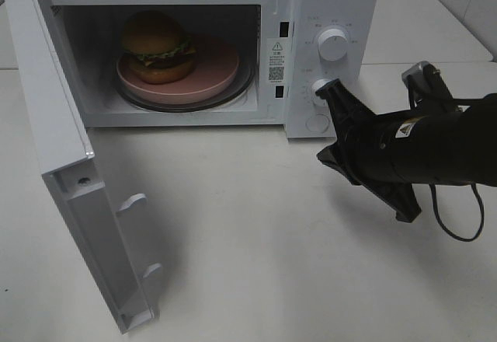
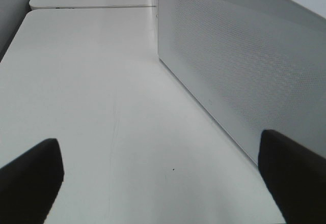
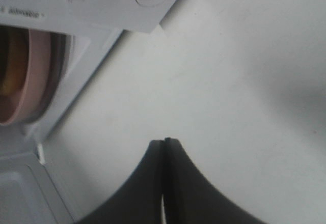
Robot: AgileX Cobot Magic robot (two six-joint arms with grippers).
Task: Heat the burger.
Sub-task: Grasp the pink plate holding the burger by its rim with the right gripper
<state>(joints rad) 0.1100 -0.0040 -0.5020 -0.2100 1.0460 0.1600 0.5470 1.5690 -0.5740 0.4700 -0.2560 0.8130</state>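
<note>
Microwave door [image 1: 66, 163] stood open nearest, burger [image 1: 155, 45] inside; print on the QR-code sticker [image 1: 276, 61] was unreadable. Right fingers [image 3: 147, 188] pressed together, left fingers [image 2: 30, 178] spread, both empty.

Right arm [image 1: 443, 151]: black, extended from the right edge of the high view toward the middle, wrist angled up and leftward.
Right gripper [image 1: 326, 92]: jaws pressed together, nothing between them; fingertips [image 3: 170, 147] met in a thin seam.
Left gripper [image 2: 158, 142]: jaws spread wide, empty; dark fingers [image 2: 30, 175] well apart.
</note>
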